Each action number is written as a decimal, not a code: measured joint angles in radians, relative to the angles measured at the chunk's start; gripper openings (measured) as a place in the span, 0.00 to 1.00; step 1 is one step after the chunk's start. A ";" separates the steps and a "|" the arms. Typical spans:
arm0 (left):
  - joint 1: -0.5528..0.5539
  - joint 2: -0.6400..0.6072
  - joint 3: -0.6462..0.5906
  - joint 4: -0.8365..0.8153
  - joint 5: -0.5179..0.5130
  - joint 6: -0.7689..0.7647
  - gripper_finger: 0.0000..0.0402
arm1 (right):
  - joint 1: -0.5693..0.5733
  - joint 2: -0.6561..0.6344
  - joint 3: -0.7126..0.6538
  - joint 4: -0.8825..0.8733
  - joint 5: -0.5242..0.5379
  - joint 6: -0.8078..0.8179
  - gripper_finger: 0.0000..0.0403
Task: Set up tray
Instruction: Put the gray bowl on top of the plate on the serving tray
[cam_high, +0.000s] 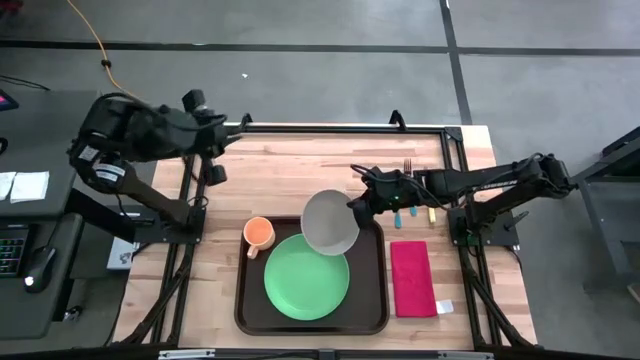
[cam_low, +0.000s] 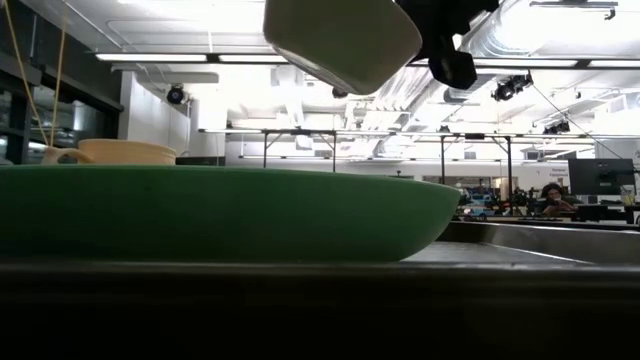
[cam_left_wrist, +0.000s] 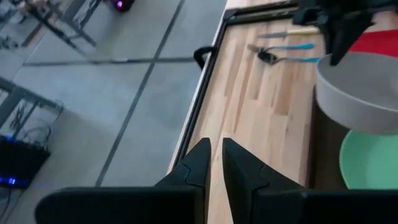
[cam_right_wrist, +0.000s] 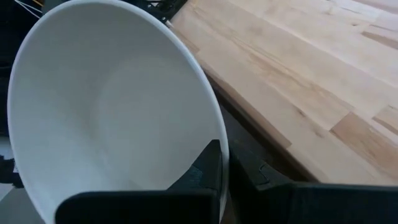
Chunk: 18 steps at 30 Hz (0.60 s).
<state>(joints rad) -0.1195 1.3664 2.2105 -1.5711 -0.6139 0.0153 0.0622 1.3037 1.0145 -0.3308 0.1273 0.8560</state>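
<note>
On the light wooden tabletop I see the tray at the near edge, already holding a green plate, with an orange cup at its left rim. My right gripper pinches a grey bowl by its rim above the tray's far end, not yet set down; the cutlery and red napkin look left to place. My left gripper moves slightly parted and empty over the table's far left corner; I read no labels.

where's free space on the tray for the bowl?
Tray: bare strip between green plate and its right rim, small corners elsewhere. Crowded left, orange cup beside plate. Right gripper holds the bowl above the plate's far edge. Wood between tray and red napkin is narrow.
</note>
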 joint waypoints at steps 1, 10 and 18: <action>-0.020 -0.003 0.000 0.000 -0.008 -0.004 0.17 | 0.005 0.000 0.000 0.001 0.003 0.001 0.00; -0.215 -0.007 -0.024 0.000 -0.116 -0.030 0.17 | 0.050 0.000 0.000 0.032 0.034 0.036 0.00; -0.349 -0.123 -0.214 0.006 -0.257 -0.148 0.17 | 0.059 0.000 0.000 0.036 0.039 0.037 0.00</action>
<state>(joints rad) -0.4681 1.2434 1.9961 -1.5651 -0.8704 -0.1327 0.1211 1.3041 1.0145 -0.2947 0.1661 0.8926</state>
